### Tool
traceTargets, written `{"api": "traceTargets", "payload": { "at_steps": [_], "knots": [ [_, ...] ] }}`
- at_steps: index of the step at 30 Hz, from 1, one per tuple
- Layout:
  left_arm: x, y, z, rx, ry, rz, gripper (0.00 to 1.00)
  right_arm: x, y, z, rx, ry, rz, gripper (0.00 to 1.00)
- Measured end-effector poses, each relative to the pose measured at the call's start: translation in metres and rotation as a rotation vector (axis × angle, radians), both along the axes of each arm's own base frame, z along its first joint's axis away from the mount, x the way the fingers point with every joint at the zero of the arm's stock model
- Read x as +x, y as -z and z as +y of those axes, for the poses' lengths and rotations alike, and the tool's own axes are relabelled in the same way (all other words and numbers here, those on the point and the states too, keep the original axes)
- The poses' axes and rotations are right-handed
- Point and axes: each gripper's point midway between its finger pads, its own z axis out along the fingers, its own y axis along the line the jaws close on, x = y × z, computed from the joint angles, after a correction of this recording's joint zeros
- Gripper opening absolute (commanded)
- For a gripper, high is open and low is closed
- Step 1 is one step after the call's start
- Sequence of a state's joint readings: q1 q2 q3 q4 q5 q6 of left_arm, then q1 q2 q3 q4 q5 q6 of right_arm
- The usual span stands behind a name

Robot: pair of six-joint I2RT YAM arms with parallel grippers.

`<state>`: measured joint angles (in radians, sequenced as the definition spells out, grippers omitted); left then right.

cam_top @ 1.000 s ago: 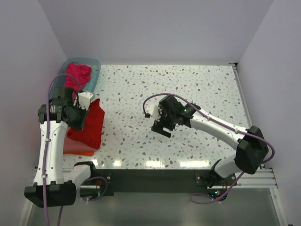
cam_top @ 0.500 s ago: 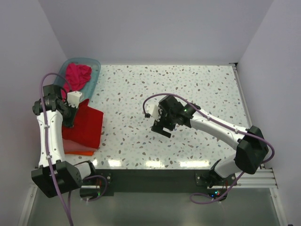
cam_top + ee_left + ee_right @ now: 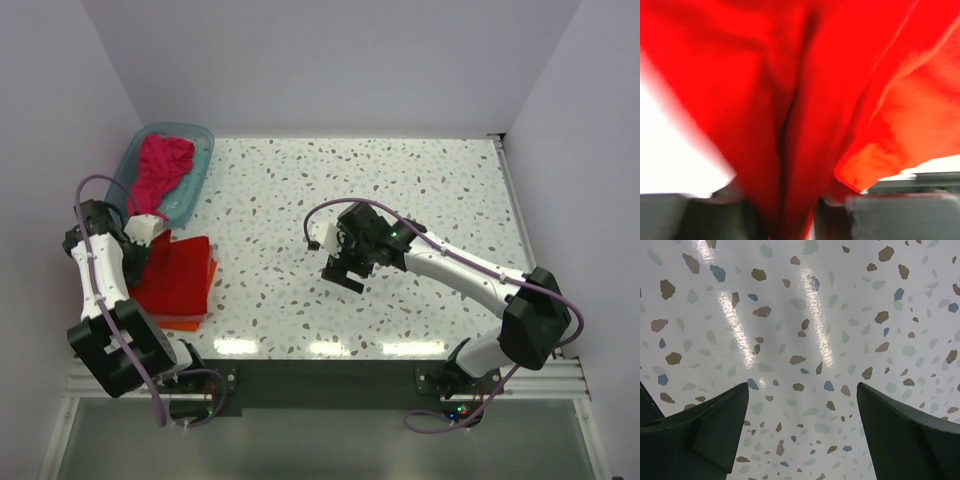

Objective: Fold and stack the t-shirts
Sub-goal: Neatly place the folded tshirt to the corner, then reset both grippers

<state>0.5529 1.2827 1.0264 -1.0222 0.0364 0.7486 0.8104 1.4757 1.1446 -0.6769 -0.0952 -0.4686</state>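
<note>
A bright red t-shirt (image 3: 178, 274) lies folded on an orange folded one (image 3: 190, 321) at the table's left front. My left gripper (image 3: 143, 250) is at the red shirt's left edge, opening to let go of its cloth; the left wrist view is filled with blurred red cloth (image 3: 790, 100) between the fingers. A magenta-pink t-shirt (image 3: 160, 165) lies crumpled in the teal tub (image 3: 197, 135) at the back left. My right gripper (image 3: 345, 268) hovers open and empty over bare table mid-way across; its fingers (image 3: 710, 430) are spread wide.
White walls close in the back and sides. The speckled table (image 3: 420, 200) runs to the right edge; a dark rail lies along its front.
My left arm has swung left and down, drawing the red t-shirt down flat onto the orange one. The right arm has not moved.
</note>
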Motion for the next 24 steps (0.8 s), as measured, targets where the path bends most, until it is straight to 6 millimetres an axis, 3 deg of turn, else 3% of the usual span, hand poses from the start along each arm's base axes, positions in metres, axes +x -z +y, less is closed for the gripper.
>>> {"api": "traceTargets", "payload": {
  "at_steps": [1,4,7,13,15,16,18,19,24],
  "knots": [
    [0.000,0.004,0.006,0.010,-0.002,0.006,0.51,0.000,0.000,0.000,0.000,0.000,0.000,0.93],
    [0.005,0.008,0.031,0.069,-0.006,0.000,0.67,-0.001,0.000,-0.001,-0.002,0.001,0.003,0.95],
    [0.014,0.002,0.048,0.113,0.004,-0.015,0.73,-0.001,0.001,-0.001,-0.005,0.003,0.007,0.96],
    [0.059,-0.054,0.060,0.190,0.058,-0.161,0.78,0.008,-0.003,-0.007,0.012,0.062,0.018,0.98],
    [0.079,-0.071,0.048,0.198,0.102,-0.217,0.82,0.018,-0.009,-0.012,0.032,0.107,0.018,0.99],
    [0.090,-0.080,0.038,0.191,0.129,-0.244,0.88,0.024,-0.012,-0.014,0.046,0.130,0.018,0.99],
    [0.111,-0.092,0.015,0.163,0.181,-0.293,0.89,0.034,-0.019,-0.018,0.073,0.175,0.020,0.99],
    [0.123,-0.098,0.001,0.140,0.205,-0.320,0.98,0.038,-0.023,-0.020,0.086,0.196,0.019,0.99],
    [0.179,-0.114,-0.065,0.005,0.284,-0.401,1.00,0.061,-0.044,-0.029,0.167,0.299,0.018,0.99]
  ]
}}
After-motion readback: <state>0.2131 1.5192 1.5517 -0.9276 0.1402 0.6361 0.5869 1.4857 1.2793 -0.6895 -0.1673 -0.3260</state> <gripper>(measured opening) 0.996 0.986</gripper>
